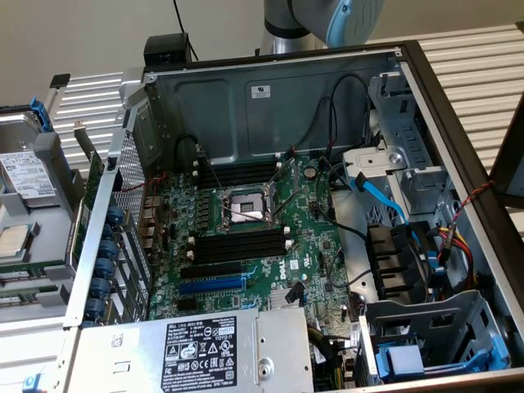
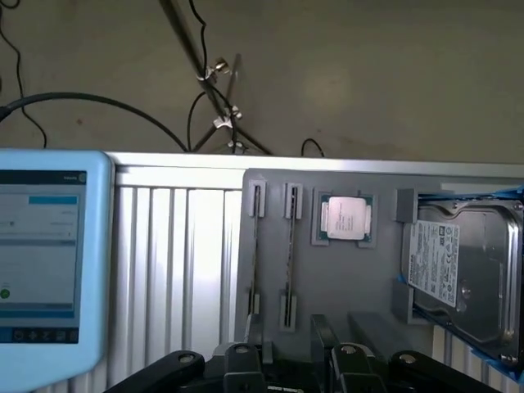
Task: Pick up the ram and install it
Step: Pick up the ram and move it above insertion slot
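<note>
Grey moulded plastic forms the parts tray (image 2: 344,286) in front of the wrist camera, lying on a ribbed metal table top (image 2: 180,262). In one of its clip holders we see the ram (image 2: 291,246), a long, thin, dark stick standing on edge. It faces us edge-on, so we cannot make out its chips or label. A second thin strip (image 2: 256,246) stands parallel just beside it in the neighbouring holder. On the ram's other side lie a square silver processor chip (image 2: 344,219) and then a metal hard drive with a white label (image 2: 458,270), each in its own recess. A light-blue-framed tablet screen (image 2: 41,262) stands on the table top beside the tray.

Closest to the camera we see the black linkage of the gripper (image 2: 295,370), apart from the ram. We cannot tell whether it is open or closed, and we see nothing held in it.

In the exterior view the grey robot arm with a blue cap (image 1: 327,16) rises behind the open black computer case (image 1: 270,90). Inside lies the green motherboard (image 1: 319,237) with its square metal processor socket (image 1: 246,206). Long black memory slots (image 1: 241,246) run beside the socket, and a blue expansion slot (image 1: 211,286) lies nearer the silver power supply (image 1: 278,344). The ram is in the tray outside the case, well apart from those slots.
</note>
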`<state>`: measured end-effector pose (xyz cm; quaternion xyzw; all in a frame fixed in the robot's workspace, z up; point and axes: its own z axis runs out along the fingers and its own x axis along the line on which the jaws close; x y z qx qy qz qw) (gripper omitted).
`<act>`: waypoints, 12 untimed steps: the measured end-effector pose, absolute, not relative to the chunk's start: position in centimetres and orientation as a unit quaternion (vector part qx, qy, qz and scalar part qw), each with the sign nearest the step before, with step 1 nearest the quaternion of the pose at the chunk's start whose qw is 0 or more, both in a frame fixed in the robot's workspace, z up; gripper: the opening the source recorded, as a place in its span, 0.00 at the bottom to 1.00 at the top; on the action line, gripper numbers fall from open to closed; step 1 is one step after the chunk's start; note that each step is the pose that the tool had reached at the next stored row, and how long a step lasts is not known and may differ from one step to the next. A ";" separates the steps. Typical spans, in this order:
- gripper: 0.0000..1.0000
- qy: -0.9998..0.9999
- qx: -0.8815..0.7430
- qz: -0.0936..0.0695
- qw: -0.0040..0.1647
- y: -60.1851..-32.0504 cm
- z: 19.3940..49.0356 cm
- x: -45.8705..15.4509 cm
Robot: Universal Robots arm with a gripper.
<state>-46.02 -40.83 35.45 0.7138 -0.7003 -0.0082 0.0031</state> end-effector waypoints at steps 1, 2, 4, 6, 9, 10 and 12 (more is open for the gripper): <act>0.36 -0.700 0.714 -0.008 0.003 -40.8 35.3 -46.0; 0.36 -0.700 0.714 -0.008 0.003 -40.8 35.2 -46.0; 0.36 -0.699 0.715 -0.007 0.003 -40.8 35.0 -46.0; 0.36 -0.699 0.715 -0.006 0.003 -40.8 34.7 -46.0; 0.36 -0.698 0.716 -0.005 0.002 -40.8 34.3 -46.0; 0.36 -0.698 0.716 -0.005 0.002 -40.8 34.2 -46.0; 0.36 -0.698 0.716 -0.005 0.002 -40.9 33.9 -46.1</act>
